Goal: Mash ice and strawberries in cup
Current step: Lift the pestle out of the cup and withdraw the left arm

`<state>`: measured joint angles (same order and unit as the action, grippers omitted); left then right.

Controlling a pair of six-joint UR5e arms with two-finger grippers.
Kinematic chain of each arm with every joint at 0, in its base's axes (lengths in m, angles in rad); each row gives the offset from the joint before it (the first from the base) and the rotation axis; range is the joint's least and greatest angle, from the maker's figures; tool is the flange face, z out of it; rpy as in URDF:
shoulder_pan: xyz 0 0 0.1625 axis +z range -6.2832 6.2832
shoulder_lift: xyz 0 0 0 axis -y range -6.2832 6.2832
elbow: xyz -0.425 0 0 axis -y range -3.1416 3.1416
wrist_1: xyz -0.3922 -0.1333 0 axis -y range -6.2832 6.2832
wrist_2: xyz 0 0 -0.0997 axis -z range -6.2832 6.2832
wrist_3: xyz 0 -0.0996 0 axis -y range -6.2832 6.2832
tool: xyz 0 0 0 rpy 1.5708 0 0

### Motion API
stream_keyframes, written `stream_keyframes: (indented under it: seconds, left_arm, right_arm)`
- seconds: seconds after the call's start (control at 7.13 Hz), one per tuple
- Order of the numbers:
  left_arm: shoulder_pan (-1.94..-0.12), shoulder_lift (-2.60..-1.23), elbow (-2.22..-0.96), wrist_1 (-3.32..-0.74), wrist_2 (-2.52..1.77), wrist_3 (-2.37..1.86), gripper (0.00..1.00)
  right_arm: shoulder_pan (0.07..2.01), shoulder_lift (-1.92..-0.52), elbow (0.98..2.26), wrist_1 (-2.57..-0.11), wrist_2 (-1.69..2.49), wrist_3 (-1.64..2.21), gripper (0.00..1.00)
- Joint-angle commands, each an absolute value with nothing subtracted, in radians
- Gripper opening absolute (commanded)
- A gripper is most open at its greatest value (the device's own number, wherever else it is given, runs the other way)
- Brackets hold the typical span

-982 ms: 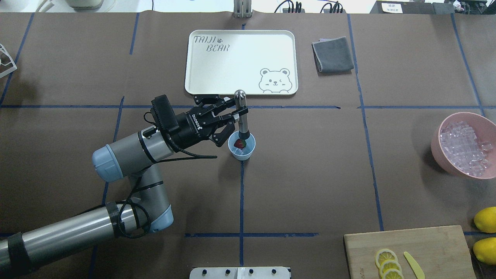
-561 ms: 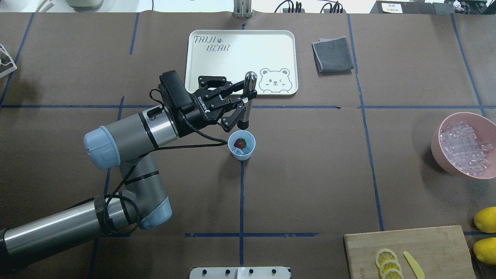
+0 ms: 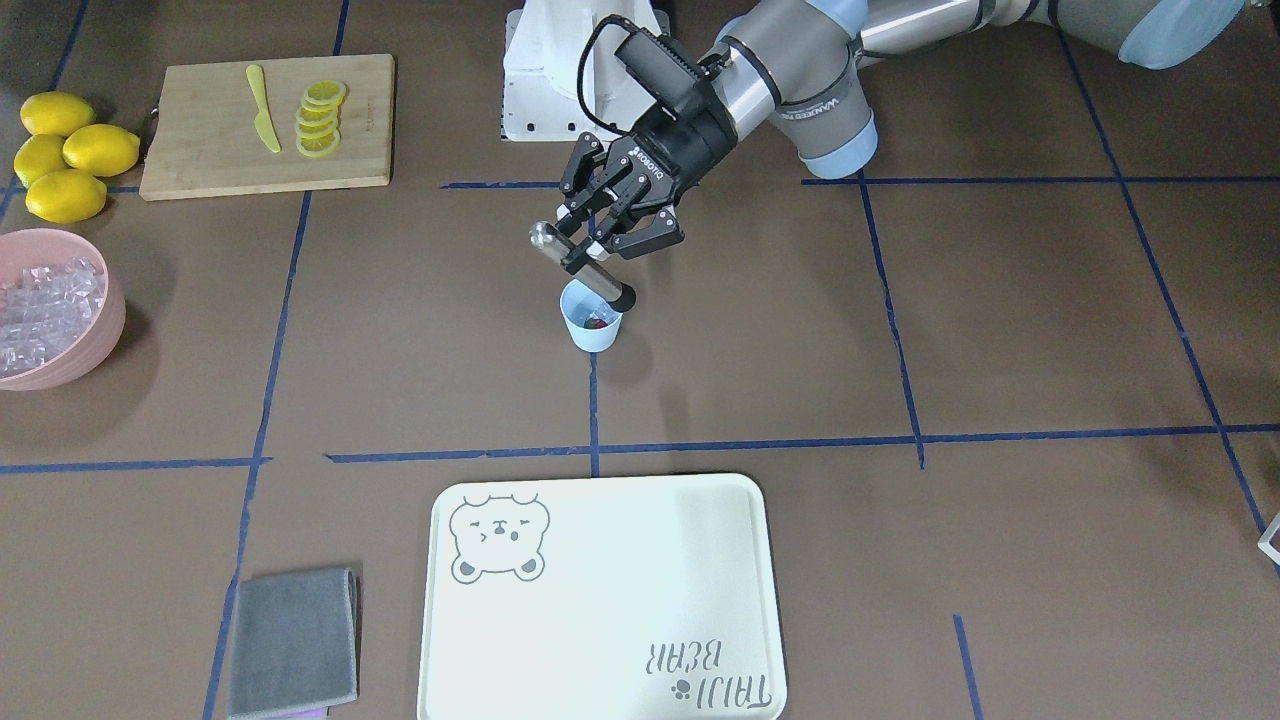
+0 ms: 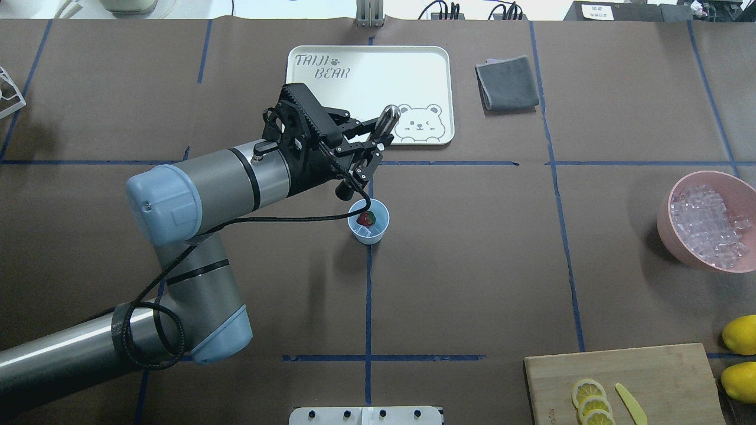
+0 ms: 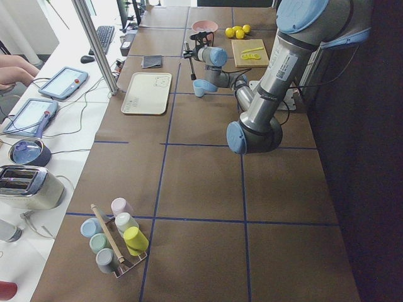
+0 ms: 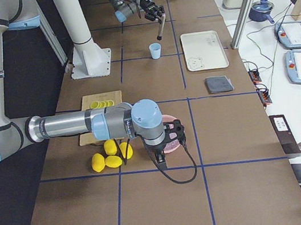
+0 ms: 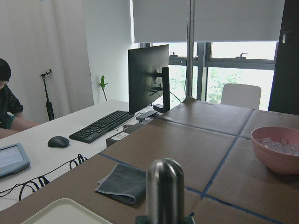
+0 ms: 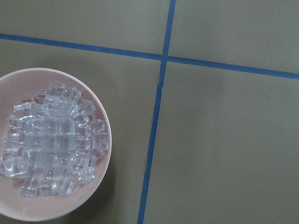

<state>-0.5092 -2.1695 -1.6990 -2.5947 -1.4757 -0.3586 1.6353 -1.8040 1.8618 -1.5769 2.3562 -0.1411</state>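
Left jaws: the left gripper (image 4: 367, 146) is clamped shut around the middle of the metal masher (image 3: 603, 284), with nothing else in its grasp.
Masher: tilted, not upright. Its rounded steel top leans towards the tray (image 4: 313, 118). Its dark lower tip hangs above the cup's rim on the arm's side, clear of the contents.
Cup: the blue cup (image 4: 374, 237) stands upright on the table by a blue tape line, just below the tip.
Strawberry: one red strawberry (image 4: 366, 219) sits inside the cup and looks whole.
Ice: a pale ice (image 4: 365, 232) cube or two lies beside it in the cup; I cannot count them.
Step in hand: lifting the masher away from the cup to put it down, with mashing over.
Doing it well: keep the tip clear of the cup, then set the masher down gently before letting go.
Risk: nothing steadies the light cup, so a slanted push on its wall could tip or slide it.
Right gripper: the right gripper (image 6: 164, 137) hangs over the pink bowl (image 8: 105, 140) of ice cubes, well apart from the cup; its jaws are open.
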Motion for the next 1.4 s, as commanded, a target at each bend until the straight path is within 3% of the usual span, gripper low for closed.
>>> stream_keyframes:
  seconds: [0.0,0.28,0.7,1.26]
  left_arm:
    - [-0.538,-2.161,-1.765,-2.330,-1.541,-0.351,0.01]
    - [-0.580,-2.158,-1.787,-2.133,-1.583,-0.350,0.01]
    - [-0.693,-2.024,-1.975,-1.840,-1.683,-0.239,0.01]
    - [-1.078,-1.837,-1.866,-1.723,-2.116,-0.241,0.06]
  right_arm:
    - [1.635,-1.804,1.861,-1.577,2.356,-0.141,0.99]
    - [1.635,-1.804,1.861,-1.577,2.358,-0.141,0.99]
    - [1.635,-1.804,1.861,-1.578,2.358,-0.141,0.99]
    - [1.635,-1.804,1.861,-1.577,2.358,-0.141,0.99]
